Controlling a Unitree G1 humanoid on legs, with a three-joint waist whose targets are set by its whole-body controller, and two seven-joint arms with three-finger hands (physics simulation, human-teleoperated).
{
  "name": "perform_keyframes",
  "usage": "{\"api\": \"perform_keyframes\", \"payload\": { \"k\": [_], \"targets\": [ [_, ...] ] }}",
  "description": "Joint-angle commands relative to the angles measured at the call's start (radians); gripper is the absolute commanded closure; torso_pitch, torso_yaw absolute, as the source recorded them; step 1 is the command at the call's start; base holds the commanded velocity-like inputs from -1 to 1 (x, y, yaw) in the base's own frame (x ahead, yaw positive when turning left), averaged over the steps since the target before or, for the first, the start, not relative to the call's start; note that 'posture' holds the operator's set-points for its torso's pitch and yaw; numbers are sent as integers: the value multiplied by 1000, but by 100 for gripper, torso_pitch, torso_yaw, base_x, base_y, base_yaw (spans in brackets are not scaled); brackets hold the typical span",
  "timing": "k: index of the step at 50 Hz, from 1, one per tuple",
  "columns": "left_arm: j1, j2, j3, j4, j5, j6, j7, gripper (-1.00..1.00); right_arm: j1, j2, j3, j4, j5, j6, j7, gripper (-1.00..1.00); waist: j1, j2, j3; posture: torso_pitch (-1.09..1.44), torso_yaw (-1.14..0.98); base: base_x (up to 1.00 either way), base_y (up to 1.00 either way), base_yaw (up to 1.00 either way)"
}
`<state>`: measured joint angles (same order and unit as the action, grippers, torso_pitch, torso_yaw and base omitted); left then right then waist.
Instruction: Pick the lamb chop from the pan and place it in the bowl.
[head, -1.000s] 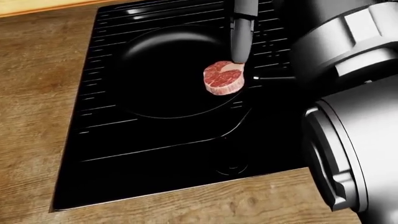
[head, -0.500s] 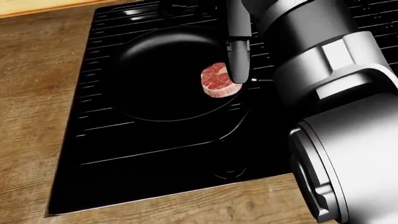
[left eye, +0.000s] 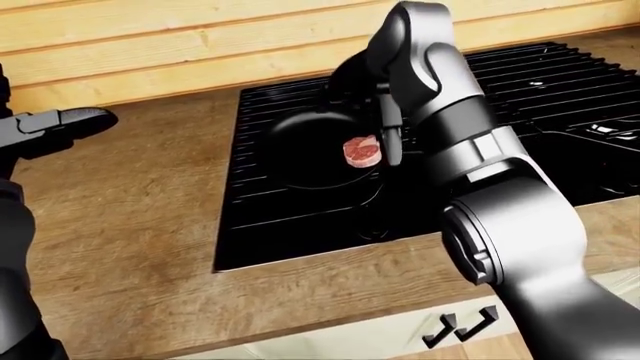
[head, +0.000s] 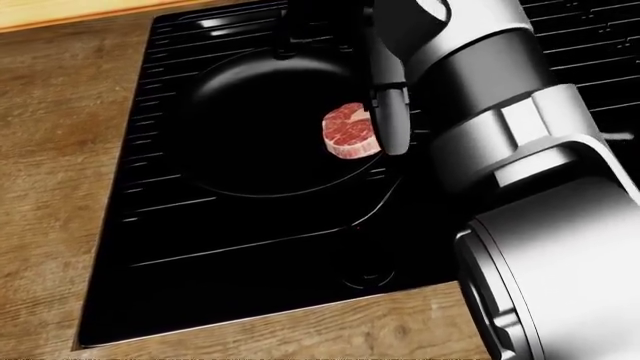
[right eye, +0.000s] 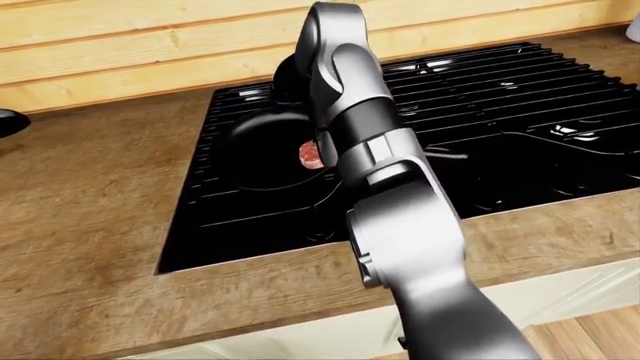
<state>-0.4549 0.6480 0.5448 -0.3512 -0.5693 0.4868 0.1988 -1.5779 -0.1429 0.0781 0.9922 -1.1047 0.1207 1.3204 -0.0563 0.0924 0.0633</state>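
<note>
Chop (head: 350, 131) lies in the pan (head: 265, 120), close to the pan's right rim, on the black stove (head: 250, 240) set into the table (head: 60, 187). It looks a small, thick round of raw meat: light, soft enough to give under a squeeze, and probably slick, so I judge a pinch across its thick sides safer than pressing on the flat top, with fingers set low so it does not squirt out.

The right robot hand (head: 385, 112) reaches down over the pan's right rim; one dark finger (head: 393, 124) stands upright just against the chop's right edge. The other fingers are hidden behind the arm, so I cannot tell whether the hand is spread or closing. The left robot hand (left eye: 60, 124) hovers over the table's left part, well apart from the pan, fingers apparently together. No bowl shows.
</note>
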Motion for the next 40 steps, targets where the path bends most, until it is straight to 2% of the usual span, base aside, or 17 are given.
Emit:
{"api": "perform_keyframes", "payload": {
  "k": [1, 25, 40],
  "targets": [
    [-23, 22, 17, -25, 1, -25, 0, -100, -35, -4, -7, -47, -10, 1, 1, -100, -1, 6, -28, 0, 0, 0, 0, 0],
    [-19, 18, 17, -30, -2, -23, -1, -100, 19, 8, -9, -91, -55, -5, 37, -100, 0, 6, -31, 0, 0, 0, 0, 0],
    [-13, 17, 21, -24, -4, -30, -6, -100, 36, 16, -13, -74, -48, -10, 4, -100, 0, 7, -33, 0, 0, 0, 0, 0]
  ]
}}
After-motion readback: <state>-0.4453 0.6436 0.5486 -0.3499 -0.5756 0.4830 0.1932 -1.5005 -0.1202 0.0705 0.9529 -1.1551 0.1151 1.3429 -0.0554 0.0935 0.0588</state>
